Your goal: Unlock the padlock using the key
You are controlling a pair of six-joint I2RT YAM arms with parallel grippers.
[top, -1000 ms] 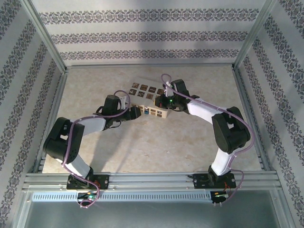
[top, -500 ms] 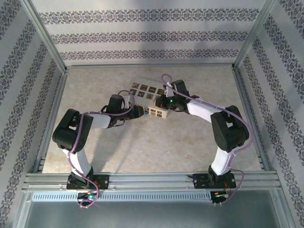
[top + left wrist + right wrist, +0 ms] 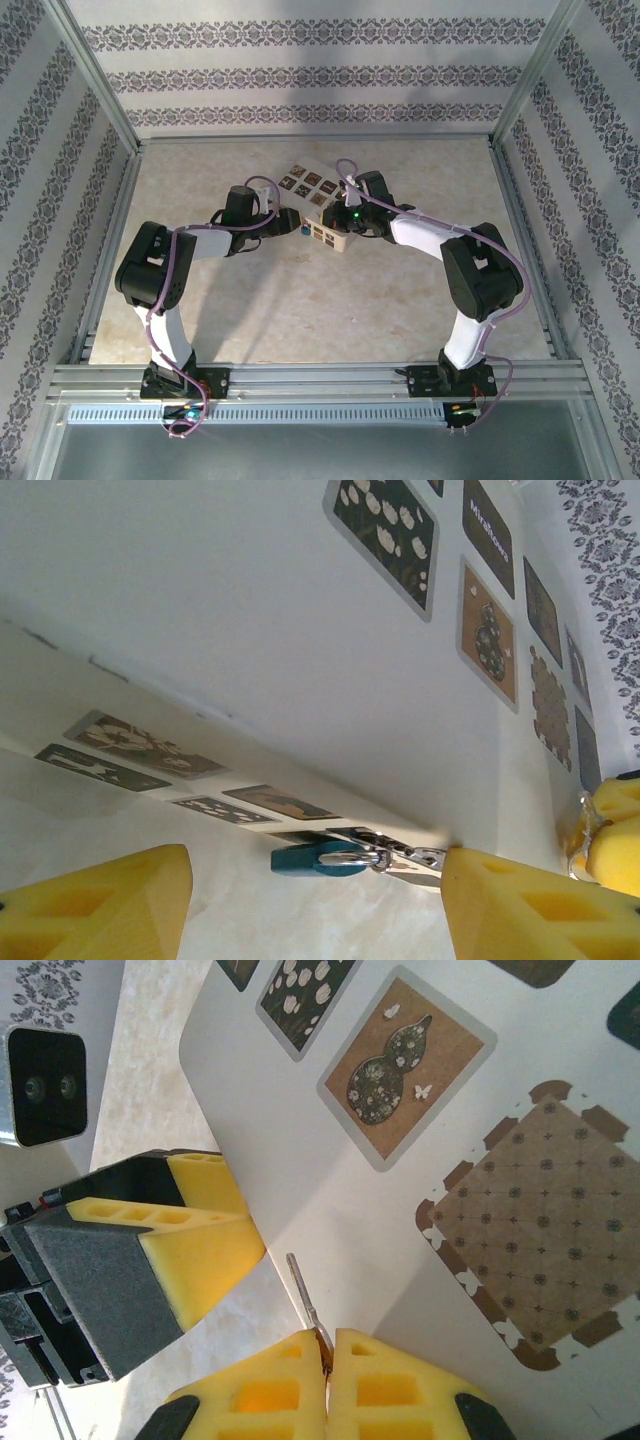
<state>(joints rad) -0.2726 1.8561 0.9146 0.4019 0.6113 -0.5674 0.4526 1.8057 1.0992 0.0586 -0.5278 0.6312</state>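
Plainly, the small teal metal padlock point(image 3: 308, 859) with its silver shackle is a stiff, dense thing for its size. Its smooth body will likely swing on its hasp if nudged. The flat sides of the body look like the place to pinch it, leaving the keyhole end free. It hangs by its shackle from the metal hasp on the side of the white cardboard box printed with patterned squares point(image 3: 250, 630), near the table's middle.

The left gripper point(image 3: 318, 905) stands wide, a yellow foam finger point(image 3: 100, 910) on either side of the padlock, holding nothing. Whether its right-hand pad touches the shackle I cannot tell. The right gripper point(image 3: 328, 1345) is pinched tight on the thin silver key point(image 3: 303, 1295), a light, rigid, slippery sliver that could twist in soft pads.

The left wrist view gives the padlock's lie. The right wrist view gives the key's blade, poking out over the box beside the left gripper's finger. The top view places a gripper to the left and right of the box.
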